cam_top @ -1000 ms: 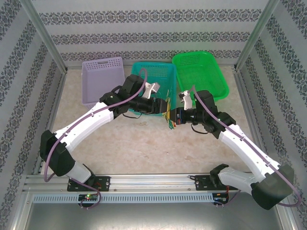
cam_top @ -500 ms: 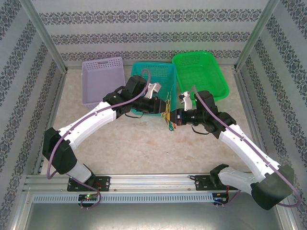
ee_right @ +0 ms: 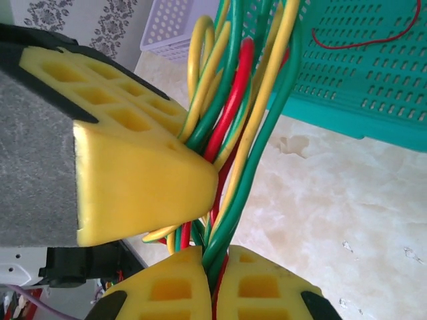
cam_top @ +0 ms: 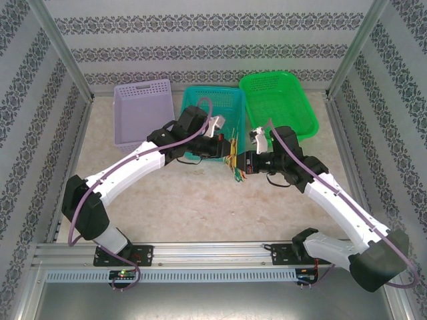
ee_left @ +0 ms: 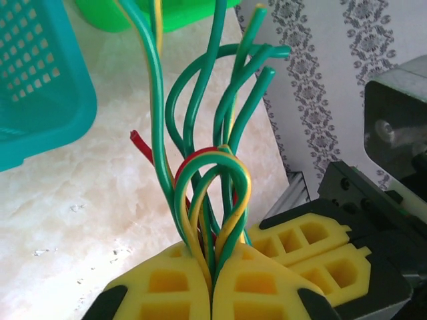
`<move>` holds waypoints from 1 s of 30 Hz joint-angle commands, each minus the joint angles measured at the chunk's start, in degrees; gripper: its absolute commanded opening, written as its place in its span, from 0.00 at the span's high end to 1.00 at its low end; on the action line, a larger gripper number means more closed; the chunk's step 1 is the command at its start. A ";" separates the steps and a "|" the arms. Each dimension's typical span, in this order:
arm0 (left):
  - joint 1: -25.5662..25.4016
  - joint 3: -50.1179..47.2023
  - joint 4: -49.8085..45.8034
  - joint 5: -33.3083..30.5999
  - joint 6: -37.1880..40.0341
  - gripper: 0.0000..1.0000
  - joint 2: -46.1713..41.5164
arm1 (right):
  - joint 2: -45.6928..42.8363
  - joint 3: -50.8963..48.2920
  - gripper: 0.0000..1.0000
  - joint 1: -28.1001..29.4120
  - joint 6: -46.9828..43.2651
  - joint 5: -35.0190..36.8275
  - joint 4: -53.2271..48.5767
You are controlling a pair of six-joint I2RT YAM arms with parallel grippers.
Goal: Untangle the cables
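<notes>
Thin green, yellow, red flexible cables [ee_left: 212,159]: likely light, springy; my left pincer [ee_left: 212,265] and right pincer [ee_right: 215,275] grip them; take single ends.

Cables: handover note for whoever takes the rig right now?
Left hand: shut on the cables.
Right hand: shut on the same bundle, right beside the left.
Bundle of green, yellow and red strands is held above the table, in front of the teal basket.
Done: both grips set; one thin red strand looks to lie in the teal basket.
To do: pull strands apart; the bundle is tangled.
</notes>
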 commanded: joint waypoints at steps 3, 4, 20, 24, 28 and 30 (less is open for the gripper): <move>1.85 -8.03 4.00 -13.07 -4.39 1.00 -7.91 | -3.53 -1.46 1.00 -3.77 5.67 4.67 4.02; 2.46 -9.98 6.00 -12.76 -5.90 1.00 -9.34 | -4.15 -2.13 1.00 -4.65 7.51 5.54 5.11; 7.75 -32.88 22.60 -21.95 -30.57 1.00 -25.09 | -12.88 -12.51 1.00 -7.46 32.19 26.91 13.21; 7.85 -38.08 26.55 -26.77 -40.36 1.00 -28.58 | -15.82 -17.04 1.00 -7.42 42.97 33.81 13.40; 7.90 -41.17 30.88 -29.70 -46.70 1.00 -30.15 | -16.76 -20.70 1.00 -6.94 50.76 36.28 15.69; 7.91 -40.40 31.08 -28.83 -46.88 1.00 -29.31 | -15.16 -17.77 1.00 -6.27 46.19 35.54 14.20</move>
